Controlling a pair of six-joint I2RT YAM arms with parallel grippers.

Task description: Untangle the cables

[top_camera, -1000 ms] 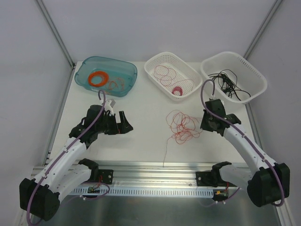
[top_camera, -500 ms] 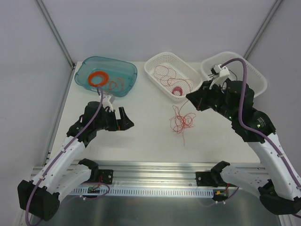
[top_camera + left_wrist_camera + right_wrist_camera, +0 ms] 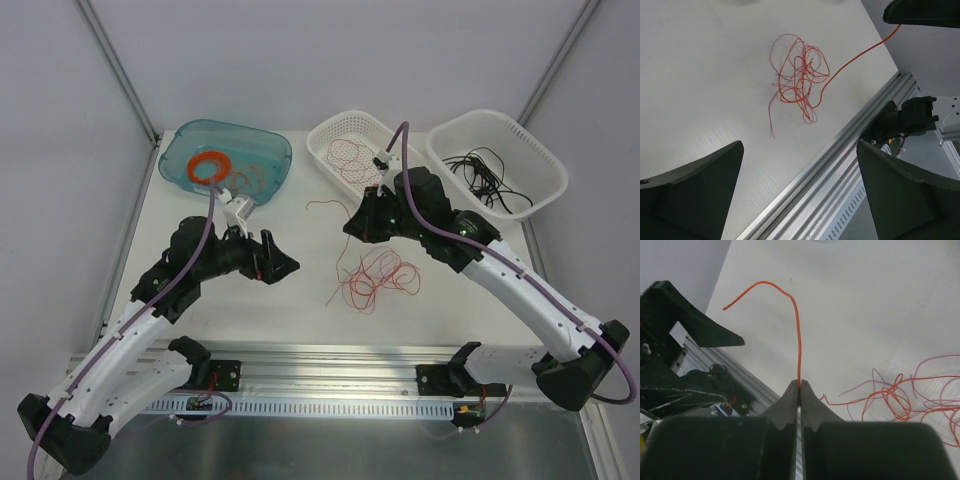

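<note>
Since the earlier frame the right gripper has swung further left, dragging the thin red wire. Its tangled loops now lie looser on the white table, just below the shut jaws. A short free end pokes leftward out of those jaws. The left gripper stands wide open and empty, well left of them.

Left wrist: the loops lie ahead of the spread fingers, with one strand running up and right.

Right wrist: the jaws pinch the wire, which runs straight ahead and then curls left. The loops lie to their right.
</note>
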